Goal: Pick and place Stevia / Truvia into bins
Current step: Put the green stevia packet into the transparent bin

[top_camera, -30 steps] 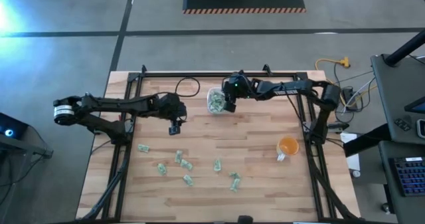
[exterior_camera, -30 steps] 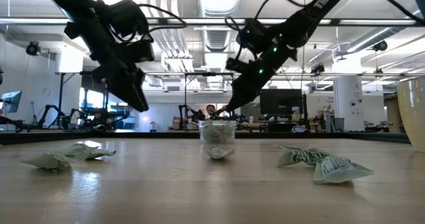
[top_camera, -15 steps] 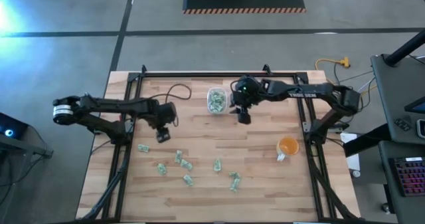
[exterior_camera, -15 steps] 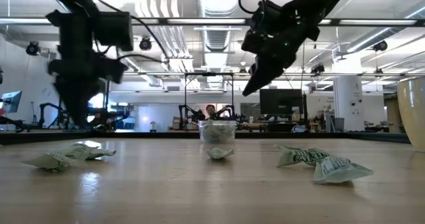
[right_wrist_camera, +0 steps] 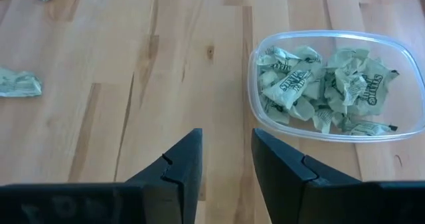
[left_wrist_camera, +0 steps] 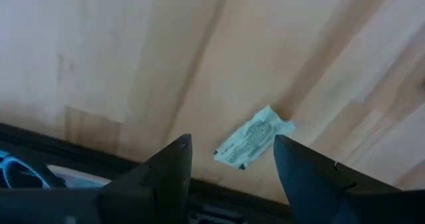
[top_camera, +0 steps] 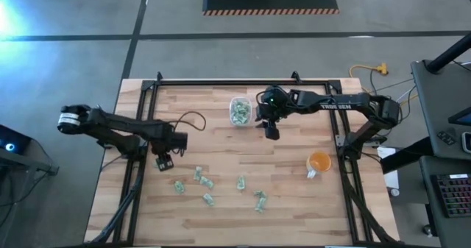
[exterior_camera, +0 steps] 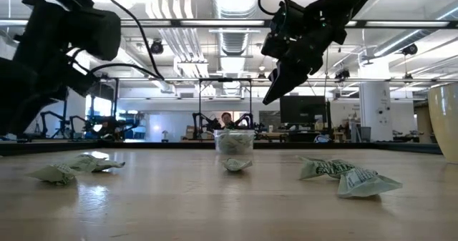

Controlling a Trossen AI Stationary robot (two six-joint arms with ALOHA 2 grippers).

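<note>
A: Our left gripper [left_wrist_camera: 229, 161] hangs with fingers apart over a lone packet [left_wrist_camera: 254, 137] near the table's left rail [top_camera: 129, 176]. We judge a skewed descent could nudge it off.

B: Our right gripper [right_wrist_camera: 224, 159], apart and empty, sits beside the filled tub [right_wrist_camera: 337, 84]; open wood lies between.

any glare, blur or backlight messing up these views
High view: a bright bluish flare at the upper left corner, off the table. Low view: bright ceiling lights put both arms in silhouette, and the left gripper is a dark blur near the lens; near packets look soft. Left wrist view: one packet is sharp between open fingers. Right wrist view: the tub is evenly lit.
</note>
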